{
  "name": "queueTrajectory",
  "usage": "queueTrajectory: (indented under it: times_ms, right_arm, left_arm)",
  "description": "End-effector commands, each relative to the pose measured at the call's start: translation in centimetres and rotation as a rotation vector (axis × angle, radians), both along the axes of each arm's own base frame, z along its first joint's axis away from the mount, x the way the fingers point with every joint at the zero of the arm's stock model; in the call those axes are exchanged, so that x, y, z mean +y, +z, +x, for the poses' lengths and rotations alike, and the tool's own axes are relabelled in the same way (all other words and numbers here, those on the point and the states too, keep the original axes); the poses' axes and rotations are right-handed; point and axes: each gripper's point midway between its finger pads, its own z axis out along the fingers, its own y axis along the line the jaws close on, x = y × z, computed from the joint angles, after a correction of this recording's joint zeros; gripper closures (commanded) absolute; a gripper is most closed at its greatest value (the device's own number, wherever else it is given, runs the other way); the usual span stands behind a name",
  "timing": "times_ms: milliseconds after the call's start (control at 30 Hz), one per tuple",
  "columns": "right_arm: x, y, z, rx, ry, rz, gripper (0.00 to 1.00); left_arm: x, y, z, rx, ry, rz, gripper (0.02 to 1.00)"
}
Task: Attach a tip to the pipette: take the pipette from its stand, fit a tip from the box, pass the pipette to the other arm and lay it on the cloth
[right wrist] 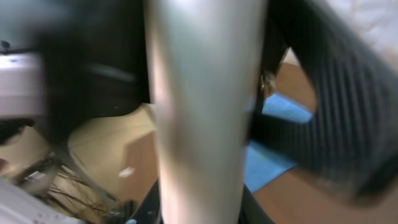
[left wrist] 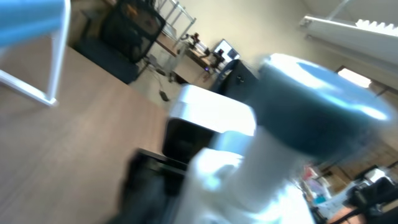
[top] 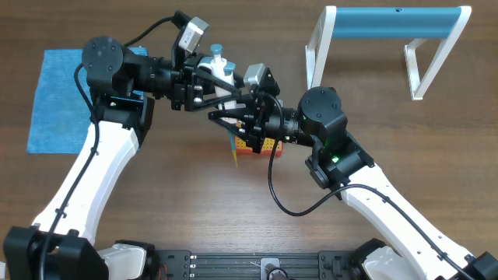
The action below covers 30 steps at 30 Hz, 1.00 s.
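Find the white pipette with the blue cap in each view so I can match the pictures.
Top view: white pipette with the blue cap, upper middle, right of the blue cloth.
Left wrist view: close up and blurred, in the foreground.
Right wrist view: its pale body crosses the picture's middle.
Shared landmark: the blue cloth, also behind the pipette in the right wrist view.

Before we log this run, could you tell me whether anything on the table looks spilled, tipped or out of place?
Nothing stands out. The pipette is aloft between the left gripper and right gripper, the blue cloth lies flat, the pipette stand is upright, and the tip box, partly hidden under the arms, looks intact.
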Motion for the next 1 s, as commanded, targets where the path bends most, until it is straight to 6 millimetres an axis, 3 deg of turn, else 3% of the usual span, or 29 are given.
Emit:
queueTrajectory:
  times_ms: [33,67,100,133,167,200,267,333,367,400,467,533,567,633,667,700,733,767,800,833,867,933,967,1000]
  right_arm:
    - [0.0,0.6,0.3,-0.045,-0.013,0.0,0.921]
    - [0.0,0.6,0.3,-0.045,-0.013,0.0,0.919]
    - [0.0,0.6,0.3,-0.045,-0.013,0.0,0.645]
    - [0.0,0.6,0.3,-0.045,-0.013,0.0,0.141]
    - [0.0,0.6,0.3,-0.044,-0.013,-0.001,0.139]
    - [-0.3,-0.7,0.4,0.009,-0.019,-0.035,0.139]
    - [-1.5,-3.2,-0.2,0.143,0.032,-0.093,0.141]
    - [-4.2,-3.1,-1.8,0.292,0.188,-0.046,0.139]
    - [-5.1,-2.8,-1.5,0.344,0.191,-0.026,0.137]
    - [-5.8,-2.8,-0.9,0.353,0.167,-0.021,0.137]
    - [-5.8,-2.9,-0.6,0.353,0.147,-0.024,0.137]
    - [-5.8,-3.0,-0.3,0.366,0.128,-0.024,0.137]
    - [-5.8,-3.0,-0.3,0.366,0.129,-0.023,0.137]
    - [-5.8,-3.0,-0.3,0.366,0.129,-0.024,0.137]
    - [-5.8,-3.1,-0.1,0.365,0.115,-0.027,0.137]
    - [-5.9,-4.0,1.5,0.376,0.002,-0.049,0.137]
    - [-6.8,-5.6,3.6,0.442,-0.156,-0.081,0.137]
    - [-9.0,-8.7,5.9,0.505,-0.39,-0.169,0.137]
    - [-12.2,-12.3,7.1,0.57,-0.623,-0.303,0.134]
    - [-15.8,-15.0,7.2,0.61,-0.821,-0.434,0.134]
    - [-19.2,-16.1,7.3,0.601,-0.994,-0.539,0.134]
    - [-25.6,-14.6,7.6,0.501,-1.33,-0.681,0.134]
    - [-27.3,-13.0,7.9,0.447,-1.431,-0.711,0.134]
    - [-27.4,-12.6,8.0,0.443,-1.437,-0.708,0.134]
  left_arm:
    - [1.4,0.8,0.6,-0.029,0.027,0.004,0.991]
    - [1.4,0.8,0.6,-0.028,0.027,0.004,0.991]
    - [1.4,0.6,0.8,-0.024,0.027,0.004,0.989]
    - [1.4,0.5,1.0,-0.017,0.029,0.005,0.991]
    - [1.8,-0.2,1.8,0.004,0.043,0.007,0.993]
    - [2.7,-1.0,3.1,0.034,0.074,0.01,0.993]
    - [7.4,-3.8,7.3,0.154,0.213,0.01,0.993]
    - [14.0,-7.5,11.2,0.279,0.378,-0.012,0.993]
    - [16.3,-9.4,12.4,0.338,0.431,-0.025,0.993]
    - [17.6,-11.1,13.3,0.375,0.475,-0.036,0.993]
    - [17.9,-13.9,15.3,0.375,0.605,-0.032,0.993]
    - [19.4,-20.5,17.5,0.552,0.896,0.111,0.993]
    - [21.2,-23.8,17.2,0.663,1.053,0.258,0.993]
    - [24.0,-25.1,16.4,0.735,1.188,0.474,0.996]
    - [25.8,-23.6,16.3,0.704,1.223,0.606,0.991]
    - [28.7,-19.4,16.8,0.601,1.261,0.745,0.993]
    - [30.7,-16.8,17.1,0.531,1.28,0.839,0.993]
    - [32.8,-15.5,16.9,0.508,1.302,0.946,0.991]
    - [35.8,-15.1,16.4,0.531,1.299,1.11,0.993]
    - [38.0,-16.4,15.7,0.601,1.289,1.24,0.996]
    - [39.4,-18.1,15.5,0.642,1.252,1.332,0.993]
    - [41.2,-23.5,15.2,0.741,1.148,1.449,0.993]
    - [42.0,-26.4,15.1,0.787,1.111,1.492,0.996]
    - [42.5,-28.9,15.1,0.797,1.059,1.536,0.993]
